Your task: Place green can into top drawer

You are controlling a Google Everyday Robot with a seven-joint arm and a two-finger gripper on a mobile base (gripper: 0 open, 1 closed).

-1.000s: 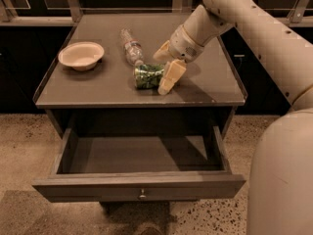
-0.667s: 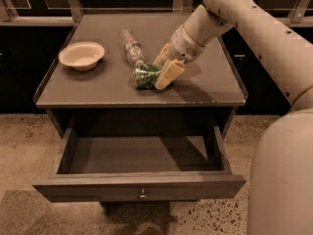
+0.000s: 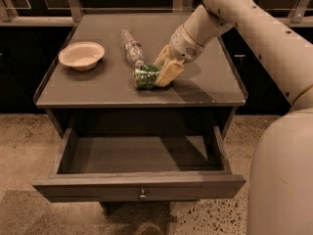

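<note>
The green can [image 3: 145, 77] lies on its side on the tabletop [image 3: 98, 89], near the front middle. My gripper [image 3: 165, 70] reaches down from the right, its cream fingers [image 3: 169, 72] on either side of the can's right end, touching it. The can rests on the table. The top drawer [image 3: 139, 186] stands pulled open below the tabletop; its inside is bare and its small round knob [image 3: 143, 196] faces front.
A clear plastic bottle [image 3: 131, 47] lies on its side just behind the can. A cream bowl [image 3: 81, 55] sits at the table's left. My big white arm [image 3: 264, 28] fills the right side. Dark cabinets stand behind; speckled floor lies below.
My gripper has closed on the can's right end. The can has stayed in place on the table.
</note>
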